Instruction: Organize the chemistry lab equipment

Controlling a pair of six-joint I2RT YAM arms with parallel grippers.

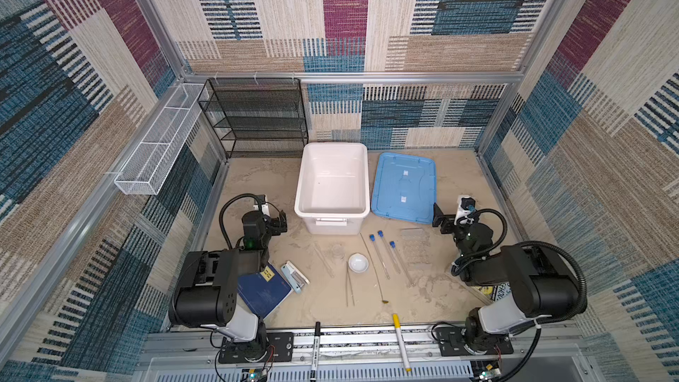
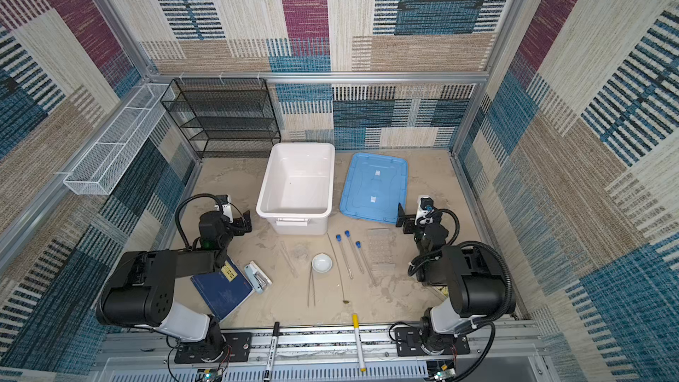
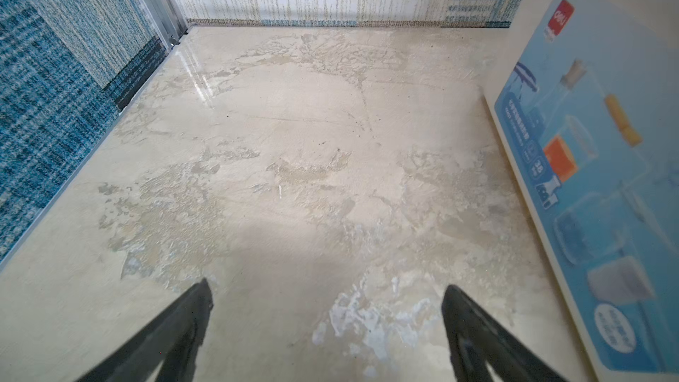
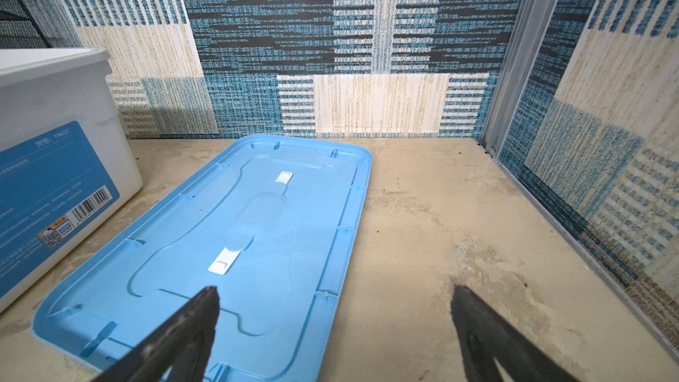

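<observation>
The chemistry lab equipment lies loose on the table in both top views. Three blue-capped test tubes (image 1: 380, 256) (image 2: 354, 251) lie side by side, next to the clear plastic rack (image 1: 417, 248). Left of them are the long thin spoon (image 1: 372, 268), white dish (image 1: 358, 263), metal tweezers (image 1: 349, 287), glass beaker (image 1: 337, 250) and glass rod (image 1: 324, 261). My left gripper (image 1: 281, 220) (image 3: 328, 288) hovers open and empty over bare table beside the white bin. Over the blue lid's near edge my right gripper (image 1: 439, 219) (image 4: 335, 291) stands open, holding nothing.
A white bin (image 1: 331, 212) and a blue lid (image 1: 404, 185) sit at the back centre. A black mesh shelf (image 1: 257, 119) and white mesh basket (image 1: 158, 148) stand back left. A blue book (image 1: 262, 292), stapler (image 1: 295, 277), black marker (image 1: 316, 347) and yellow marker (image 1: 401, 343) lie in front.
</observation>
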